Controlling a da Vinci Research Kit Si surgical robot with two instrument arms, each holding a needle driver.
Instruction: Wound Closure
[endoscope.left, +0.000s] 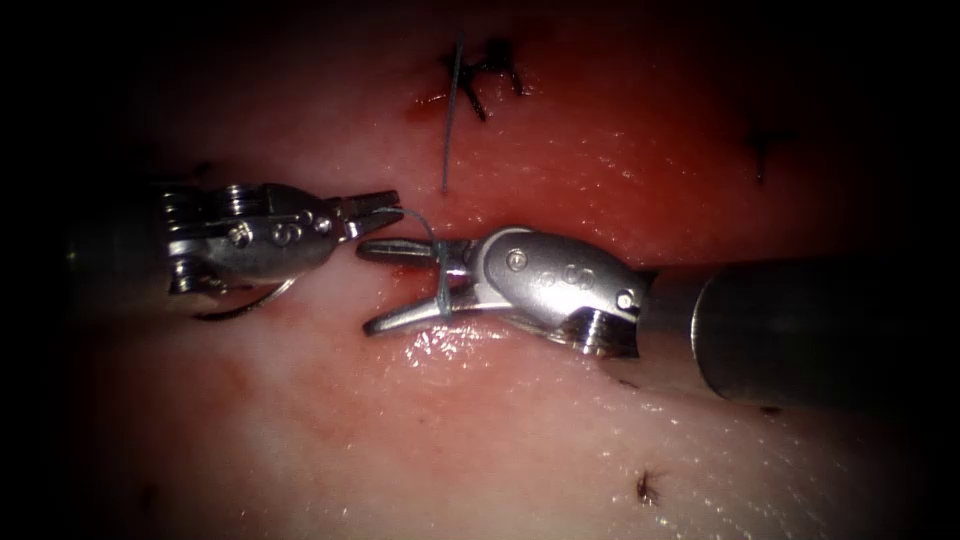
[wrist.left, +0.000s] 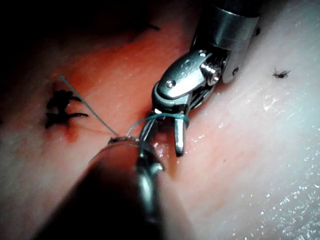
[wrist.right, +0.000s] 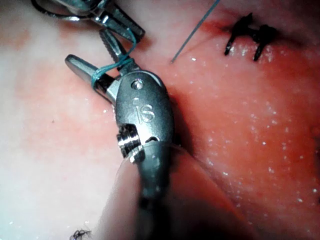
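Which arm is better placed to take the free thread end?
Probably right: its fingers are open, thread looped around them, the free end nearby. Left tool is shut on thread; the needle lies beside it.

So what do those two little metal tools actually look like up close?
Both are shiny silver steel. The left arm's tool has a small wrist of stacked discs, pins and screw heads. The right arm's tool has a smooth rounded silver housing with round rivets, a ribbed pulley and stamped letters, on a dark grey tube shaft. Each ends in two slim tapered jaws.
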